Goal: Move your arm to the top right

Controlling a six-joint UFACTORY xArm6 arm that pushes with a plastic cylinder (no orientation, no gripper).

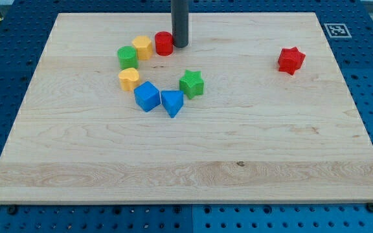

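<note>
1. Camera view, progress: my tip [180, 46] rests on the wooden board [193, 175] at the far edge, somewhat left of the board's middle, touching or just beside the right side of the red cylinder [164, 43]. I judge the move to the top right as barely begun, if at all: the far right corner, by the printed marker tag [337, 30], is well apart from the tip, and nearly the whole traverse to the right is left.

2. Camera view, tool state: I carry no gripper, only the dark rod, so nothing can be open, closed or gripped. The tip holds no block.

3. Camera view, blocks near the tip: left of the red cylinder sit the yellow hexagonal block [142, 47] and the green cylinder [127, 56]. Nearer lie the yellow heart-like block [129, 78], the blue cube [147, 96], the blue triangular block [172, 102] and the green star [191, 83]. All lie left of or nearer than the tip.

4. Camera view, open room: to the right of the tip the far strip of board is bare up to the corner. The only thing on that side is the red star [291, 59], which sits nearer than a straight line along the far edge, so a path hugging that edge should pass behind it.

5. Camera view, edges: the tip is already close to the far edge, and the goal corner is bounded by the far and right edges, so overshoot is the risk.
</note>
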